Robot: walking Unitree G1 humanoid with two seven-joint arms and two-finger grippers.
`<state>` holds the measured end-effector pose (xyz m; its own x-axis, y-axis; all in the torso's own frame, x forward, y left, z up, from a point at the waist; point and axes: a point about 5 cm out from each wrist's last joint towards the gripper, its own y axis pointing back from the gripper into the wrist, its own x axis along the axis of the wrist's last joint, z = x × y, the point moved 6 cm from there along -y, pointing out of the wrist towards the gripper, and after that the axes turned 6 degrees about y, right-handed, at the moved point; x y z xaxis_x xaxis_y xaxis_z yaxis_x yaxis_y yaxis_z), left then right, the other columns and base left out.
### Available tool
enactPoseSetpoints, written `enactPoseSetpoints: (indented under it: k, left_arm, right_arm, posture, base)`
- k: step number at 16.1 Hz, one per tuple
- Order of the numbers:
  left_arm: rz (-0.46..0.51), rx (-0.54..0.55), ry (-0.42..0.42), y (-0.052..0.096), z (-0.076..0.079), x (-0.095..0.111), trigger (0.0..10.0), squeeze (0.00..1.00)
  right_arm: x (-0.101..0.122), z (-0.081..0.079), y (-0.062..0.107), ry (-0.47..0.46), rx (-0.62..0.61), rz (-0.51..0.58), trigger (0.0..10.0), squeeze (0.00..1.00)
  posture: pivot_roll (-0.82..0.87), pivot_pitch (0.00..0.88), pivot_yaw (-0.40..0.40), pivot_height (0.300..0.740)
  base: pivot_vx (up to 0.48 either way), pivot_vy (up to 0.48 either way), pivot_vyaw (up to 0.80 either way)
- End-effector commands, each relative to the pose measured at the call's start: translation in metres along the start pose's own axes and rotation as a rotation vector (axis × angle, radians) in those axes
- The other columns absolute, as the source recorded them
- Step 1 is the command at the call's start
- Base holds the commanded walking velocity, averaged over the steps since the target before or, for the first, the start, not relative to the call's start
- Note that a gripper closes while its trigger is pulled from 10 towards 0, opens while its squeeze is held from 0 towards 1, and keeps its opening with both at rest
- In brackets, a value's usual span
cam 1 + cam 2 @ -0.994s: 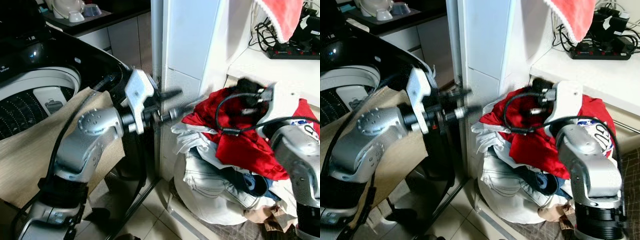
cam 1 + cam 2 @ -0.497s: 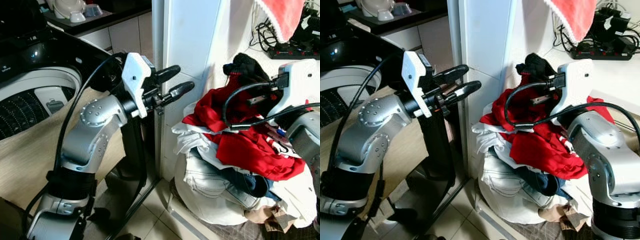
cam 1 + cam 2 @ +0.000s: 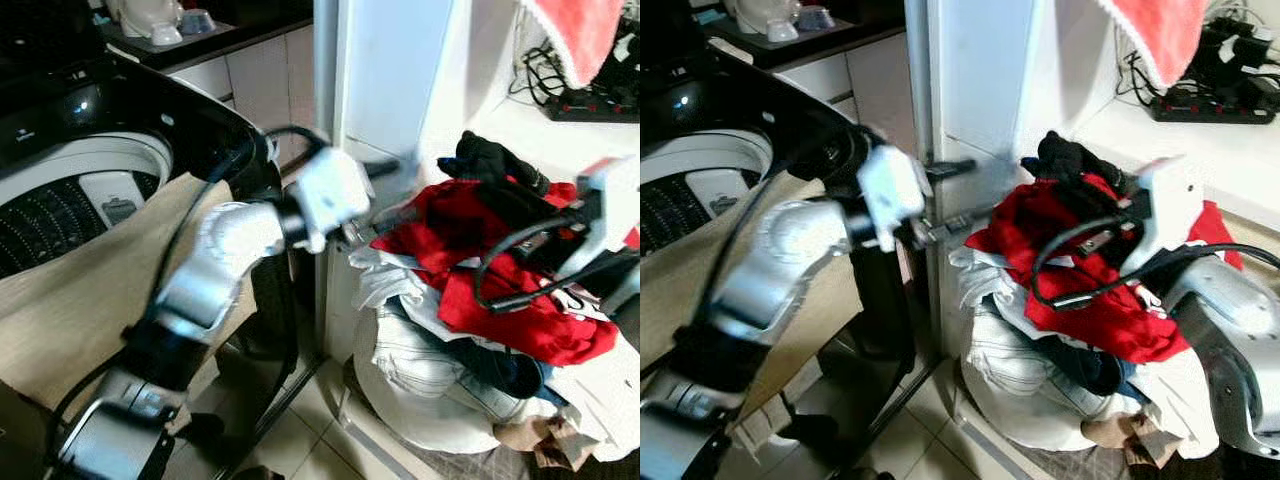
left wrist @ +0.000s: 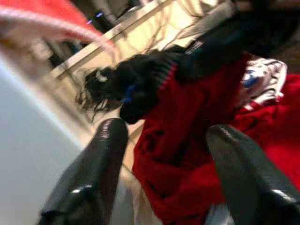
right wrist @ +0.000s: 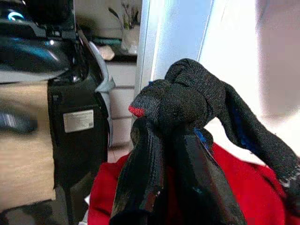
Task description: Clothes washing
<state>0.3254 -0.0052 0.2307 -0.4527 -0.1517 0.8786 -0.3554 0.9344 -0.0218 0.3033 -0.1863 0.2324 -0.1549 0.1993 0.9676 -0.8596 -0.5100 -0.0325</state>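
Clearly the right gripper [image 5: 164, 140] is clamped on a black knit garment [image 5: 192, 101], its fingers pressed together, raised at about twelve o'clock over the red garment [image 3: 500, 300] topping the laundry pile [image 3: 430, 370]. Left gripper [image 4: 164, 154], fingers spread wide and holding nothing, points toward that pile beside the washing machine [image 3: 80, 170].

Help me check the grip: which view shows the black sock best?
The right wrist view: the black sock sits bunched between the shut fingers of the right gripper, close and sharp. The eye views show it small atop the red garment; the left wrist view shows it blurred beyond the open left gripper.
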Motion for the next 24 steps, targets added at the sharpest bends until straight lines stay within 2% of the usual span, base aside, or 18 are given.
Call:
enactPoseSetpoints:
  k: [1,2,3,4,5,6,7,9,11,12,13,16,19,24]
  left_arm:
    - [-0.031,-0.095,-0.117,-0.008,0.006,0.0,10.0,1.0]
    - [-0.059,-0.124,-0.176,-0.011,0.006,-0.004,10.0,1.0]
    - [-0.073,-0.097,-0.288,-0.017,-0.004,-0.005,10.0,1.0]
    - [-0.065,-0.085,-0.316,-0.019,-0.008,-0.002,10.0,1.0]
    - [-0.043,-0.061,-0.35,-0.023,-0.014,0.004,10.0,0.86]
    - [-0.009,-0.036,-0.397,-0.026,-0.021,0.012,10.0,0.0]
    - [0.026,-0.018,-0.442,-0.028,-0.025,0.019,10.0,0.0]
    - [0.047,-0.024,-0.466,-0.03,-0.025,0.022,10.0,0.0]
    - [0.044,-0.113,-0.477,-0.033,-0.012,0.015,10.0,0.0]
    - [0.003,-0.197,-0.492,-0.033,0.001,0.001,10.0,0.0]
    - [-0.022,-0.234,-0.51,-0.033,0.006,-0.007,10.0,0.0]
    - [-0.045,-0.205,-0.572,-0.039,0.001,-0.014,10.0,0.0]
    - [0.013,-0.122,-0.579,-0.05,-0.008,0.001,10.0,0.0]
    - [0.073,-0.145,-0.587,-0.055,0.004,0.006,10.0,0.0]
  right_arm:
    - [0.011,0.003,0.007,0.01,0.023,0.077,0.0,0.0]
    - [0.014,0.002,0.01,-0.007,0.046,0.108,0.0,0.0]
    - [0.013,-0.005,0.013,0.002,0.114,0.108,0.0,0.0]
    - [0.01,-0.008,0.015,0.007,0.146,0.098,0.0,0.0]
    - [0.006,-0.012,0.018,0.01,0.19,0.08,0.0,0.0]
    - [-0.001,-0.014,0.022,0.042,0.221,0.052,0.0,0.0]
    - [-0.009,-0.01,0.023,0.118,0.221,0.016,0.0,0.0]
    - [-0.012,-0.008,0.025,0.161,0.234,0.007,0.0,0.0]
    - [-0.008,-0.006,0.024,0.167,0.25,0.026,0.0,0.0]
    - [-0.003,-0.009,0.024,0.137,0.275,0.045,0.0,0.0]
    - [0.001,-0.014,0.024,0.125,0.306,0.062,0.0,0.0]
    - [0.002,-0.026,0.029,0.1,0.385,0.066,0.0,0.0]
    - [-0.001,-0.039,0.035,0.068,0.458,0.044,0.0,0.0]
    - [-0.001,-0.038,0.035,0.062,0.451,0.045,0.0,0.0]
  posture:
    - [-0.17,0.0,0.057,0.74]
    - [-0.17,0.0,0.057,0.74]
    - [-0.17,0.0,0.061,0.74]
    - [-0.17,0.0,0.063,0.74]
    - [-0.17,0.0,0.064,0.74]
    - [-0.17,0.0,0.066,0.74]
    - [-0.18,0.0,0.066,0.74]
    - [-0.18,0.0,0.066,0.74]
    - [-0.17,0.0,0.061,0.74]
    - [-0.17,0.0,0.061,0.74]
    - [-0.17,0.0,0.056,0.74]
    - [-0.17,0.0,0.057,0.74]
    - [-0.18,0.0,0.061,0.74]
    - [-0.18,0.0,0.058,0.74]
  base:
    - [0.0,0.0,0.0]
    - [0.0,0.0,0.0]
    - [0.0,0.0,0.0]
    - [0.0,0.0,0.0]
    - [0.0,0.0,0.0]
    - [0.0,0.0,0.0]
    - [0.0,0.0,0.0]
    - [0.0,0.0,0.0]
    - [0.0,0.0,0.0]
    - [0.0,0.0,0.0]
    - [0.0,0.0,0.0]
    - [0.0,0.0,0.0]
    - [0.0,0.0,0.0]
    - [0.0,0.0,0.0]
